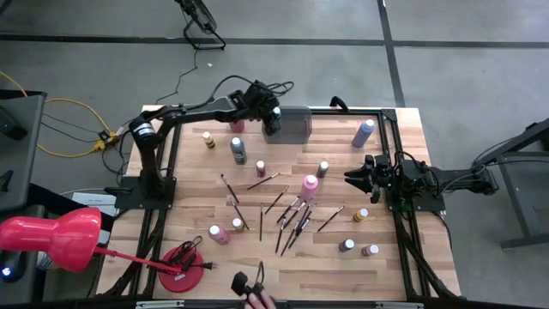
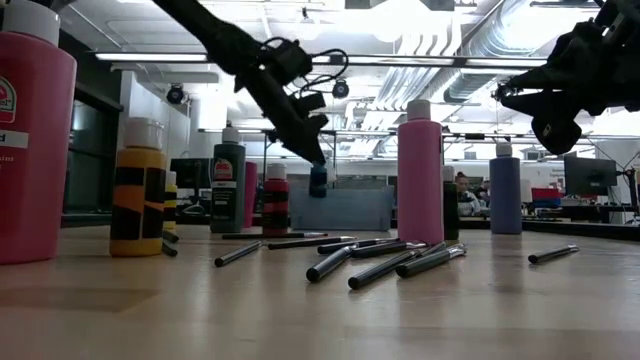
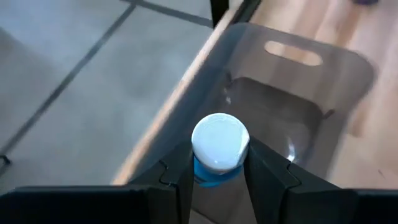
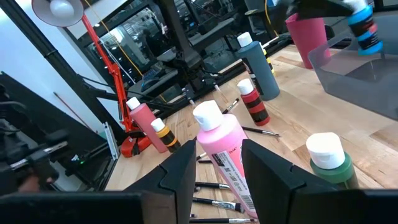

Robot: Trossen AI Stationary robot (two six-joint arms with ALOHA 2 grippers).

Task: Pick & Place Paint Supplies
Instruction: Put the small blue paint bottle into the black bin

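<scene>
The left gripper (image 3: 216, 177) pinches a small blue paint bottle (image 3: 219, 149) by its neck, holding it above the grey tray (image 3: 311, 93). The right gripper (image 1: 353, 177) hovers over the counter (image 1: 283, 275) well to the side of the tray, fingers parted and empty, near the tall pink bottle (image 4: 225, 155).

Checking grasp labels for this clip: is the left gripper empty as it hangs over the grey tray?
No. In the left wrist view the left gripper is clamped on a small blue paint bottle with a white cap, above the grey tray.

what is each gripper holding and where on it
Left gripper clamps a blue bottle just under its white cap, above the tray. Right gripper holds nothing.
</scene>
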